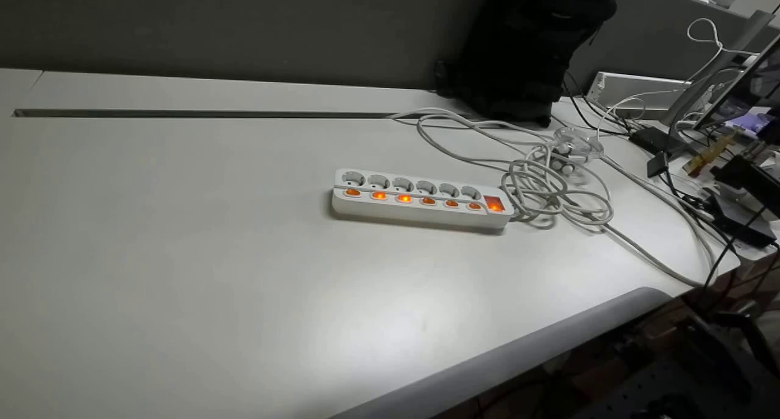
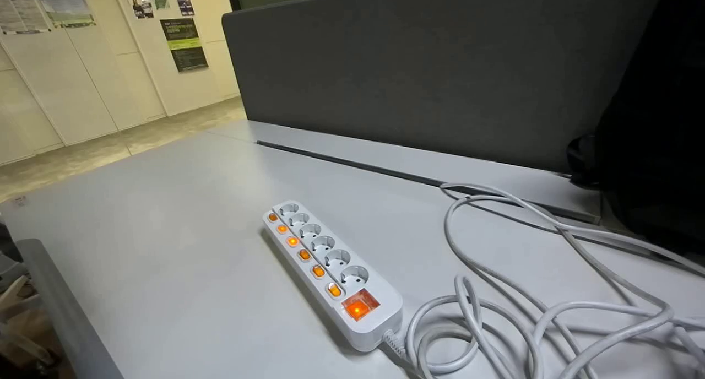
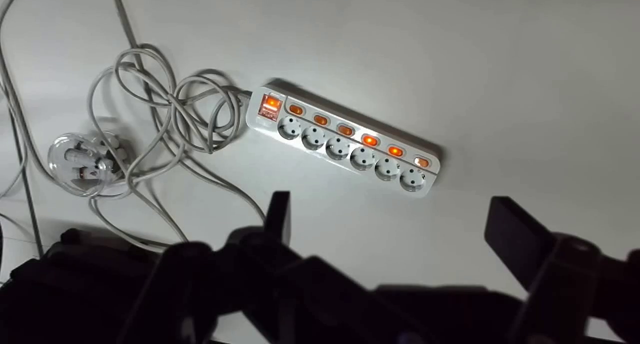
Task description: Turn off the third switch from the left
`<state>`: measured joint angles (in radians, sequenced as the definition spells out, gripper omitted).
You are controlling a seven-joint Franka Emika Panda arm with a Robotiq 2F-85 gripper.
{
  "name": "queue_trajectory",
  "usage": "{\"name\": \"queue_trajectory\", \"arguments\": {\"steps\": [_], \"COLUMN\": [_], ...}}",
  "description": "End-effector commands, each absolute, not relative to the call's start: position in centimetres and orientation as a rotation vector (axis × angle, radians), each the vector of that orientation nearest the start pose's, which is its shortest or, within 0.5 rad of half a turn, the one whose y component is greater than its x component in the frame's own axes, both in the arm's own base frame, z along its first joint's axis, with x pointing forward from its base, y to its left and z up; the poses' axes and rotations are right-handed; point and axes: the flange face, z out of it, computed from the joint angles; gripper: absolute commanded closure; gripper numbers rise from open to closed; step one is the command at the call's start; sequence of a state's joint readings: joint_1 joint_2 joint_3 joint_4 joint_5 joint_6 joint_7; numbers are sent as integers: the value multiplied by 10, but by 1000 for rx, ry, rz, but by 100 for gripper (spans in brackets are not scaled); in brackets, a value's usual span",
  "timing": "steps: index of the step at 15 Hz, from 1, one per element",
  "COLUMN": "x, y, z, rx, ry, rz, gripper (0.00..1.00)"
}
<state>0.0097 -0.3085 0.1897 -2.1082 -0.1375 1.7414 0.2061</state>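
In the wrist view the gripper (image 3: 395,224) has its fingers (image 3: 517,241) wide apart, white table (image 3: 500,84) showing between them, well clear of the power strip (image 1: 420,215). In an exterior view, the third switch from the left (image 1: 404,198) glows orange along the strip's near edge, as does its left neighbour (image 1: 379,195); a larger red switch (image 1: 494,204) is lit at the right end, with tangled cord (image 1: 529,190) to its right. At the far left, posters (image 2: 184,45) on a pale wall (image 2: 88,87) carry print too small to read.

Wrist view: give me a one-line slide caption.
Open gripper, apart from a white power strip whose third switch from the cordless end glows orange.
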Motion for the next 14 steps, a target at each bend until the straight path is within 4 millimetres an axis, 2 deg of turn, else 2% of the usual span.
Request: {"name": "queue_trajectory", "arguments": {"steps": [1, 4, 7, 11, 14], "x": [450, 460, 483, 518, 536], "y": [86, 82, 76, 70, 68], "z": [540, 530, 507, 465, 421], "rx": [-3342, -3378, -3413, -3409, -3382], "ry": [-17, 32, 41, 164, 240], "rz": [43, 23, -100, -305, -299], "gripper": [0, 0, 0, 0, 0]}}
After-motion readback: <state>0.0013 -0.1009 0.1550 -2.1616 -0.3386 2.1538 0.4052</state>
